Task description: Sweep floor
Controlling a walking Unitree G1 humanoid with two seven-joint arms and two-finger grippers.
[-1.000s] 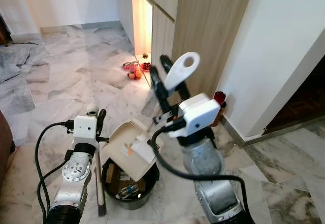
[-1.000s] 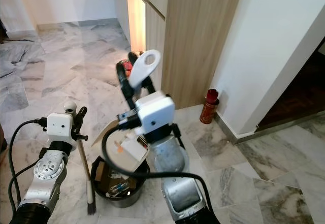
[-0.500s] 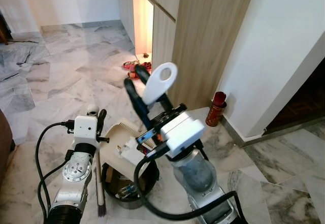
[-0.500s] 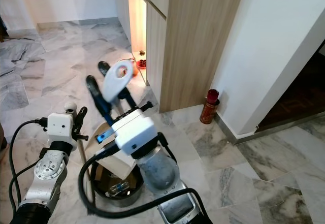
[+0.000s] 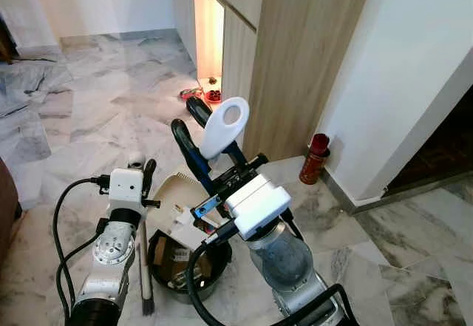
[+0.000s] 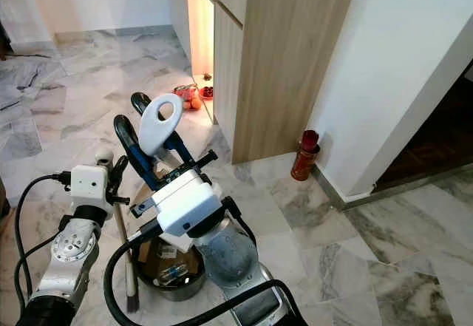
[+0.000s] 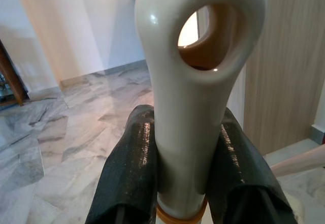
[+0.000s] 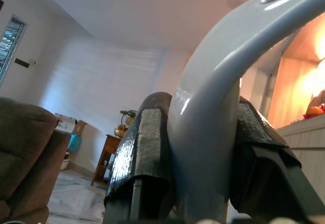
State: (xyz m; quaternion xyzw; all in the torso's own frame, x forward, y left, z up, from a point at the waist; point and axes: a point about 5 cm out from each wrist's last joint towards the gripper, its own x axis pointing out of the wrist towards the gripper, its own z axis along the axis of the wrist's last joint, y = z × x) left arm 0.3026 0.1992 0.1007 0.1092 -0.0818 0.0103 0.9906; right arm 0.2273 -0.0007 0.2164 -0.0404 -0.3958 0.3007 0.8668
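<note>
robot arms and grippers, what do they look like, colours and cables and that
Both arms are silver metal with rounded joint housings. Each wrist carries a boxy white module with thick black cables looping from it. The left gripper and right gripper each have two long black fingers; close up the pads look rubbery and finely textured.

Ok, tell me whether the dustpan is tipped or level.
Tipped: the dustpan slants down over the black bin, handle raised in the right gripper.

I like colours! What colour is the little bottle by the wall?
Red; the bottle shows best in the left eye view.
</note>
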